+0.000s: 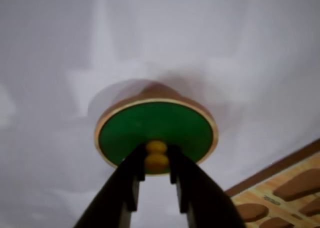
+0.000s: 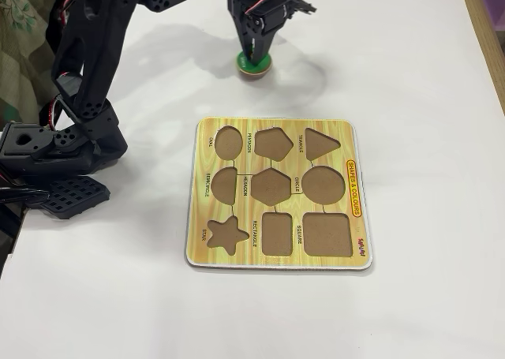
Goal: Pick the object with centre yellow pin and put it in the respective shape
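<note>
A green round wooden piece (image 1: 156,130) with a yellow centre pin (image 1: 156,156) is in the wrist view, tilted and blurred above the white table. My gripper (image 1: 156,160) has its two black fingers shut on the yellow pin. In the fixed view the gripper (image 2: 254,53) stands over the green piece (image 2: 256,64) at the top, beyond the far edge of the shape board (image 2: 278,193). The board's empty round recess (image 2: 323,185) lies at the right of its middle row.
The board has several empty recesses, among them oval, pentagon, triangle, hexagon, star and square (image 2: 327,234). Its corner shows at the lower right of the wrist view (image 1: 290,193). The arm's black base (image 2: 55,158) stands at the left. A wooden edge (image 2: 485,28) runs at the far right.
</note>
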Available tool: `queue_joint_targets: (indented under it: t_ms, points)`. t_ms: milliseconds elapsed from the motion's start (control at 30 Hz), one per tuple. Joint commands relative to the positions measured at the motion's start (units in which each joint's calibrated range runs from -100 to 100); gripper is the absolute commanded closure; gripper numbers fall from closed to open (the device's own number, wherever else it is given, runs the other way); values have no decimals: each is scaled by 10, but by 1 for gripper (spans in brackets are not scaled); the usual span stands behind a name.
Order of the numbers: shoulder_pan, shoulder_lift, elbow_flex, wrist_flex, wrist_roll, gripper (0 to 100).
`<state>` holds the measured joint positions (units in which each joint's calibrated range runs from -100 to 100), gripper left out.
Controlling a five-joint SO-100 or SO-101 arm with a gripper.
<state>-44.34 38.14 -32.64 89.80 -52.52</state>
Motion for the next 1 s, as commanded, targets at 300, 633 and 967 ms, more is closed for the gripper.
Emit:
queue_joint_targets:
  t_ms: [300, 633, 967]
  points:
    - [210, -89, -25, -2, -4, 99]
    - [354, -89, -25, -2, -4, 99]
    - [427, -84, -14, -2, 0, 99]
